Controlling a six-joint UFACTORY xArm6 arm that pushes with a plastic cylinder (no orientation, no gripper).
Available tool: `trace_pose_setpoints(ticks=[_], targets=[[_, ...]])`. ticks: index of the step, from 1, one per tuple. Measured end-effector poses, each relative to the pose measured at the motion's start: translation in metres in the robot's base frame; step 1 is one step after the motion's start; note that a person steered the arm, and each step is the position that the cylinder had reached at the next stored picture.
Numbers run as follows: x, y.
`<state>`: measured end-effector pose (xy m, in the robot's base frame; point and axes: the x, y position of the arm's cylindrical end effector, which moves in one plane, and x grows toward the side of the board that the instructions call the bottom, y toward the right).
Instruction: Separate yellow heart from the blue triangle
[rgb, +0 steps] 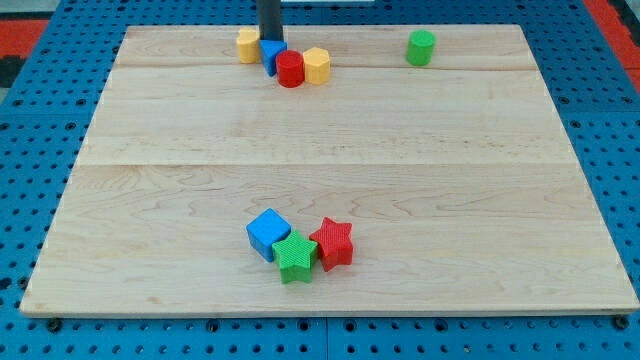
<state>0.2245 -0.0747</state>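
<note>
Surface: pale wooden table (330, 190) is lying on a blue pegboard; red flooring is showing at the view's top corners.
Tip: my tip (270, 40) is standing at the view's top edge of the table, just behind the top cluster and touching or almost touching the blue triangle.
Pincer: none is fitted; the arm is ending in a plain dark rod, so nothing is opening, closing or holding.
Blue triangle: blue triangle (271, 54) is sitting directly below my tip in the view, pressed against the red cylinder (290, 70).
Yellow heart: yellow heart (247, 45) is sitting just to the view's left of my tip and of the blue triangle, touching or nearly touching it.
Key relation: my tip is sitting between the two at their far side, the heart to its left, the triangle below; a leftward sweep looks likely to carry the heart away alone.
Neighbours: yellow hexagon (316, 66) is resting against the red cylinder's right side.
Outliers: green cylinder (421, 47) is standing well apart at the view's top right.
Bottom group: blue cube (268, 233), green star (295, 257) and red star (333, 243) are huddling together, touching.
Containers: none are showing.
Progress: separation is looking not yet done.
</note>
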Motion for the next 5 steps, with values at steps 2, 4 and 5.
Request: trace_pose_setpoints(ticks=[2,4,5], targets=[[0.025,-0.055],[0.054,-0.011],[0.043,0.014]])
